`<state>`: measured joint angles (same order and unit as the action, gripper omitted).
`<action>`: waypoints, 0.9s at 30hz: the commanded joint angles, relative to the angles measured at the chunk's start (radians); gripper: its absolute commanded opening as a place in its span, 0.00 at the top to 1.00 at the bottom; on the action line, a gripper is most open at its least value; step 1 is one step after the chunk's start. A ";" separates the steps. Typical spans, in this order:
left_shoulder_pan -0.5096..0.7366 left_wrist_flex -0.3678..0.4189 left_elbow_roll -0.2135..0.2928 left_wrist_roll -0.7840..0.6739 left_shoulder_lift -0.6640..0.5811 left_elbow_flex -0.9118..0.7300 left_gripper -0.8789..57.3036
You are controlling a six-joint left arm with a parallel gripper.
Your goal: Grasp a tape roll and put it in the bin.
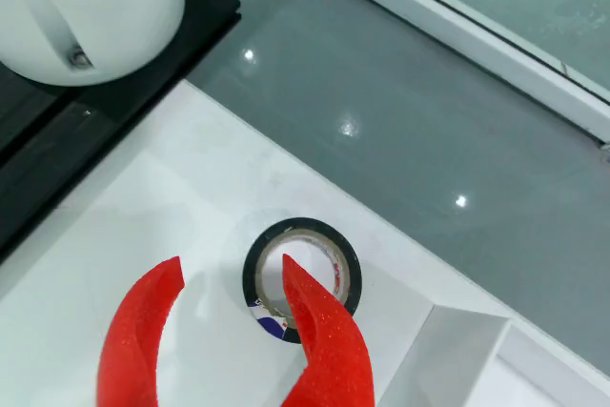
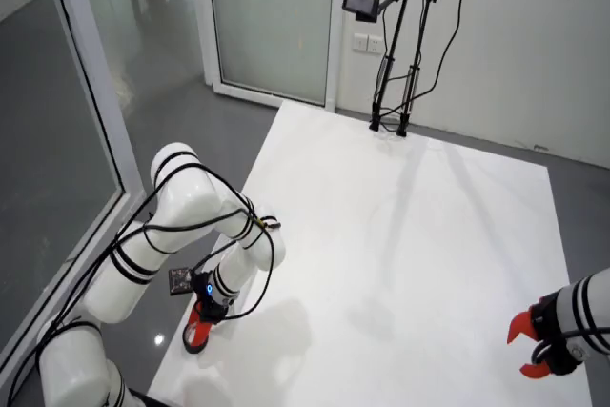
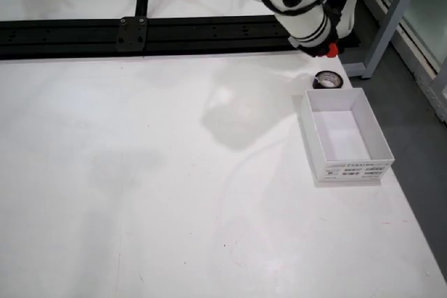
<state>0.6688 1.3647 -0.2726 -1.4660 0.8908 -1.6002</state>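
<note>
A black tape roll (image 1: 303, 278) with a pale inner core lies flat on the white table, close to the table's edge. My gripper (image 1: 232, 269) is open, with its red fingers (image 1: 329, 350) pointing at the roll. In the wrist view the right fingertip overlaps the roll's hole and the left one is outside its rim. In the overhead view the gripper (image 3: 330, 50) hovers just behind the tape roll (image 3: 326, 80), which sits against the far wall of the white open bin (image 3: 353, 169). A corner of the bin (image 1: 448, 359) shows at lower right in the wrist view. How high the gripper is above the roll is unclear.
A black rail (image 3: 140, 33) runs along the back of the table. The table edge and grey floor (image 1: 429, 121) lie just beyond the roll. A second arm's red gripper (image 2: 529, 345) stands still at the far side. A camera stand (image 2: 391, 64) is at the table's end.
</note>
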 commanded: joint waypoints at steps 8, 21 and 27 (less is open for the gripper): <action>0.038 -0.171 -0.059 -0.066 0.134 0.003 0.60; 0.015 -0.170 -0.079 -0.066 0.134 0.003 0.60; 0.012 -0.181 -0.088 -0.068 0.135 0.003 0.61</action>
<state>0.6895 1.2156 -0.3337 -1.5248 1.0093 -1.5974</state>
